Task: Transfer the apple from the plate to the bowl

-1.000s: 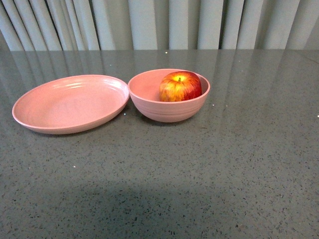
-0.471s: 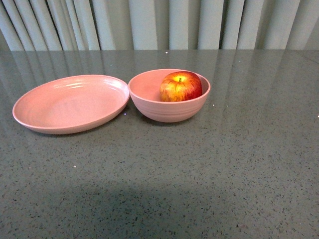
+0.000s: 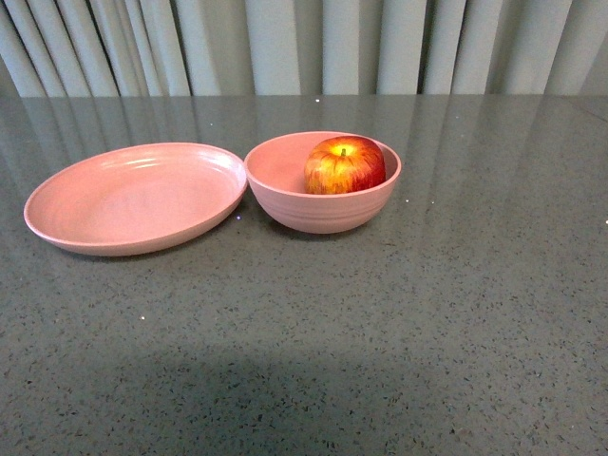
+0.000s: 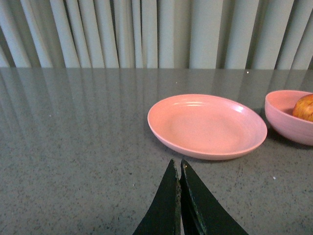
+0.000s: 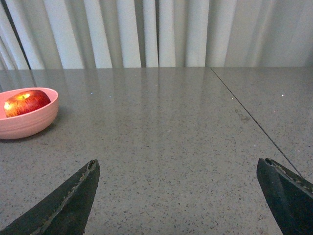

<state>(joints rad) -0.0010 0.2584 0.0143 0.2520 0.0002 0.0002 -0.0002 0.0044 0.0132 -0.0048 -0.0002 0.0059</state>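
The red, yellow-streaked apple (image 3: pixel 344 164) rests inside the deep pink bowl (image 3: pixel 322 204), leaning toward its right wall. Beside the bowl on the left lies the wide shallow pink plate (image 3: pixel 133 198) with nothing on it, rims nearly touching. Neither arm shows in the front view. In the left wrist view my left gripper (image 4: pixel 178 164) is shut with nothing between its fingers, a short way before the plate (image 4: pixel 207 125); the bowl (image 4: pixel 289 122) and apple (image 4: pixel 304 107) sit at the frame's edge. My right gripper (image 5: pixel 178 164) is open and empty over bare table, far from the bowl (image 5: pixel 25 123) and apple (image 5: pixel 27 102).
Everything stands on a grey speckled tabletop (image 3: pixel 399 323). Pale pleated curtains (image 3: pixel 304 43) hang behind the table's far edge. A thin seam (image 5: pixel 249 115) runs across the table in the right wrist view.
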